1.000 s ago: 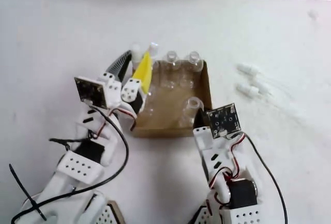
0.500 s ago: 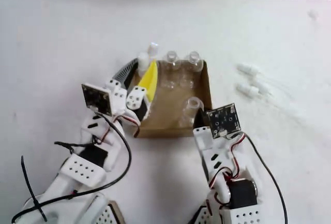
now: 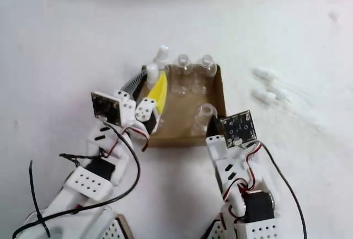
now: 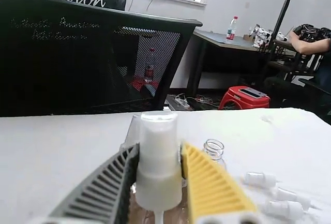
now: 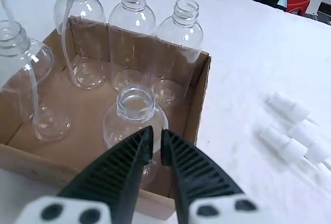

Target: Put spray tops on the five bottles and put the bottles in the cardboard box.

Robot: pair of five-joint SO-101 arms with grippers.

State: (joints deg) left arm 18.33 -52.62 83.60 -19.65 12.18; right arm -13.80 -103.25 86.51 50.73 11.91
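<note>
The cardboard box (image 3: 219, 93) holds several clear bottles. My left gripper (image 3: 153, 80) (image 4: 158, 158) is shut on a white spray top (image 4: 156, 167) above the box's left side. The top's thin tube hangs down inside the open bottle there (image 5: 23, 74). A bottle at the back left (image 5: 78, 43) wears a spray top (image 3: 162, 52). Two back bottles (image 3: 182, 61) (image 3: 207, 61) and the front one (image 3: 206, 111) (image 5: 134, 111) have bare necks. My right gripper (image 5: 156, 135) (image 3: 213, 124) is shut on nothing, just in front of that front bottle.
Three loose spray tops (image 3: 265, 74) (image 3: 263, 96) (image 3: 281, 93) lie on the white table to the right of the box. Open table spreads on every side. A black mesh chair (image 4: 77, 53) stands beyond the far edge.
My left gripper has carried the spray top rightward and nearer, from outside the box's back left corner to over the bottle at its left side. The right arm has not moved.
</note>
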